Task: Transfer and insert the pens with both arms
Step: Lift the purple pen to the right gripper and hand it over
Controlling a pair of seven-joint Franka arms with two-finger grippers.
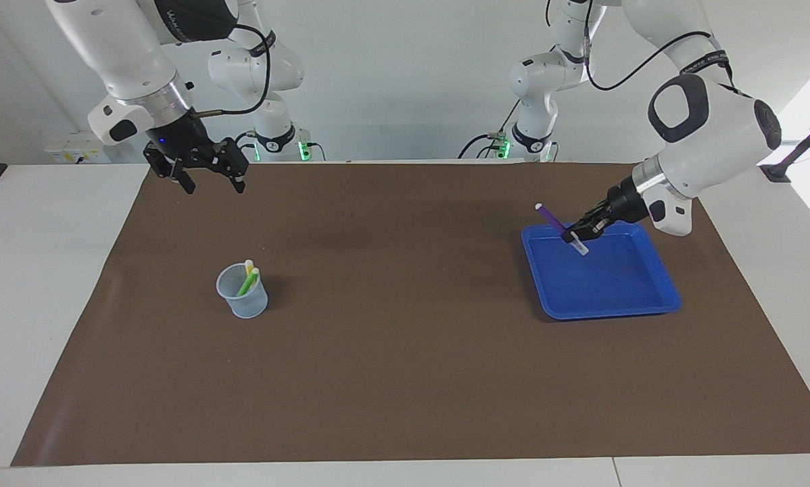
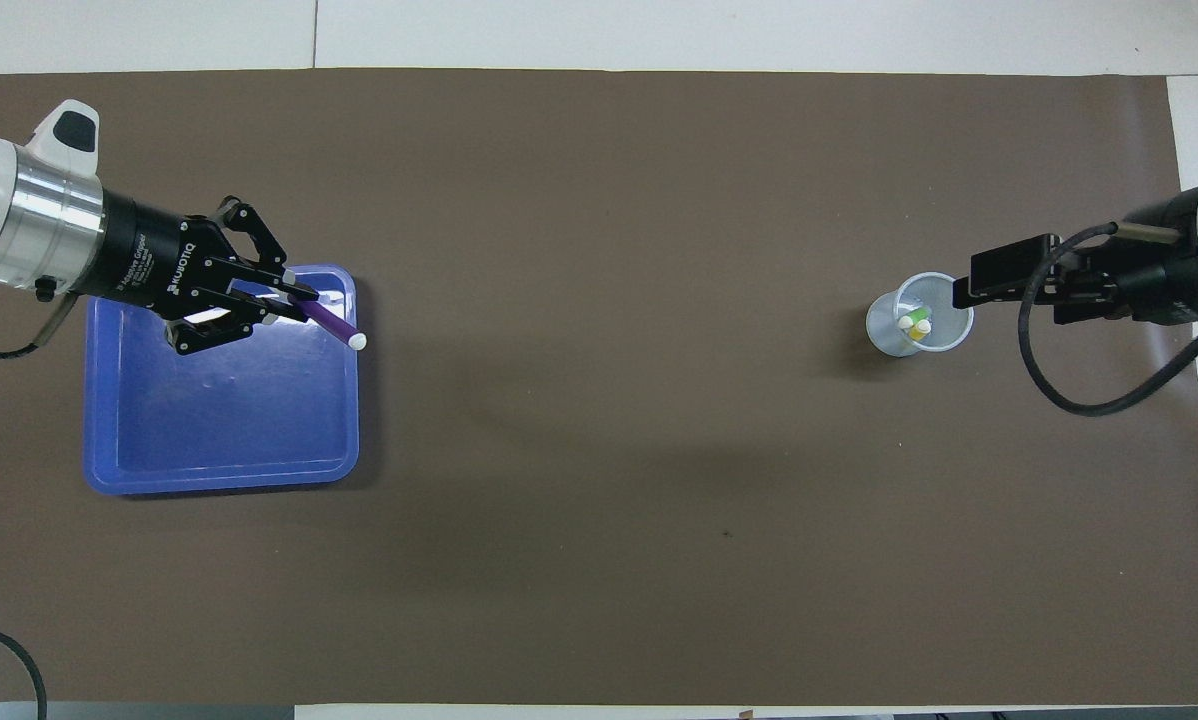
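Facing view: left gripper [image 1: 579, 236] clamped on purple pen [image 1: 551, 218] over blue tray [image 1: 655, 301], right-centre frame; pen axis slants up toward frame's left. Right gripper [image 1: 209, 182] fingers apart, upper left, moving inward.

Overhead view: pen tip toward cup [image 2: 919, 314], centre right, holding yellow pen [image 2: 917, 330] and green pen [image 2: 924, 318]; right gripper nearer cup.

Both arms' upper links run off the frame; the cup [image 1: 243, 292] hides its pens' lower ends.

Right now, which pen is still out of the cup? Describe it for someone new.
Find the blue tray at the left arm's end of the table. Above it, the left hand is shut on a purple pen, held tilted; the yellow and green pens stand in the clear cup.
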